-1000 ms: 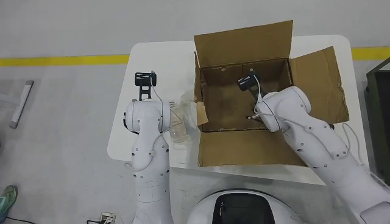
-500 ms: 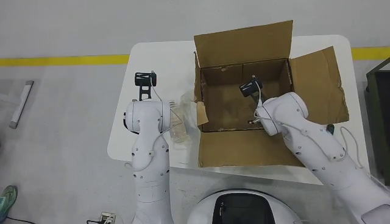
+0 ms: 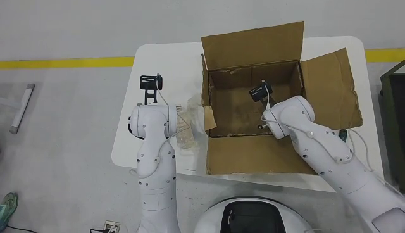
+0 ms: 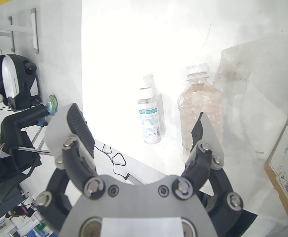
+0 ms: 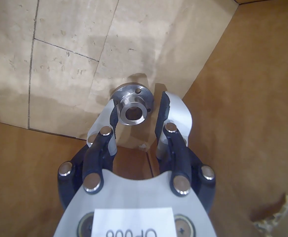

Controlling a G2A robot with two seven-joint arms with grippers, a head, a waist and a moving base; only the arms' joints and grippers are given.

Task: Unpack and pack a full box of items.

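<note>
The metal hub [image 5: 132,106], a shiny ring with a wide rim and a hole through the middle, sits on the floor of the cardboard box [image 3: 253,43], close to one corner where two brown walls meet. The right gripper [image 5: 138,102] is down inside the box with one finger on each side of the hub. Its claw is spread, not squeezed, so it is not holding the hub yet. One finger is right beside the ring and the other has a gap (I cannot tell if the near one touches). I think the claw sits this way so it can pinch the ring from both sides and lift it out. The corner is tight, so a finger could bump the wall. The hub is smooth and heavy-looking, so it might slip if the pinch is off-centre. Outside the box, on the white table [image 4: 134,25], a clear spray bottle [image 4: 149,119] and a plastic water bottle [image 4: 198,102] lie side by side, just beside the box. They look like things taken out already, so the unpacking seems nearly done. The left gripper [image 4: 137,112] hangs over these two bottles with its claw wide and nothing in it, maybe waiting for its turn.
</note>
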